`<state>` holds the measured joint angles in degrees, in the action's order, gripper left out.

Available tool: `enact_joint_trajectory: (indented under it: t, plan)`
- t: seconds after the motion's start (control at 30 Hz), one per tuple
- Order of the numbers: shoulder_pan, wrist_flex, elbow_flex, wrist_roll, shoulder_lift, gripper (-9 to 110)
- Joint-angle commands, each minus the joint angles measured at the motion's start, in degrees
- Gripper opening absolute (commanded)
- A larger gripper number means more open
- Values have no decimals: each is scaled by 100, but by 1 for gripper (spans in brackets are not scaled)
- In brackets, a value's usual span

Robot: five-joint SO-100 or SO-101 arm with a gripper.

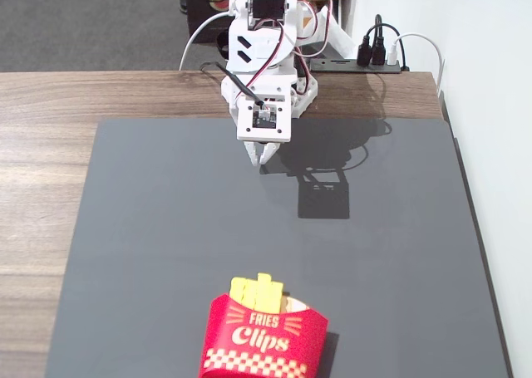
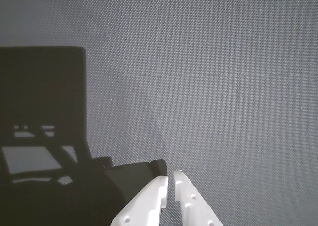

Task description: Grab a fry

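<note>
The arm point(image 1: 264, 37) stood at the far edge of the table point(image 1: 50, 145), folded over the rear part of a dark grey mat point(image 1: 166, 228). The gripper point(image 1: 260, 155) pointed down at the mat near its far edge, with nothing between its fingers. In the wrist view the gripper point(image 2: 170, 179) entered from the bottom edge; the two white fingers point(image 2: 149, 201) were brought nearly together, with only a narrow slit between the tips, and held nothing. Below them lay bare mat point(image 2: 223, 87) and the arm's own shadow point(image 2: 44, 112) on the left side of that view.

In the fixed view the fries point(image 1: 256, 291) lay flat in a red carton point(image 1: 264, 341) at the near edge of the mat, well apart from the gripper. Only their yellow tops showed beyond the carton's rim, bunched toward its left side; the count could not be told with certainty. The carton bore the words "Fries Clips" and a white checker band along its base. A power strip point(image 1: 370, 61) with black plugs lay at the table's far right corner beside the wall point(image 1: 490, 104).
</note>
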<state>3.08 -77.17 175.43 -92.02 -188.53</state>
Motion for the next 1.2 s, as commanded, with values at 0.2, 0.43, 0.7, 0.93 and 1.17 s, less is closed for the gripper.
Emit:
enact_joint_trajectory:
  t: [0.2, 0.43, 0.7, 0.93, 1.17]
  plan:
    - [-114, -26, 9, -9, -18, 1]
    - [-141, -26, 0, 0, -18, 1]
    - [-53, 105, -879, 97, 896, 1]
    - [176, 308, -1793, 149, 2083, 1]
    - [396, 580, -2997, 264, 3612, 1]
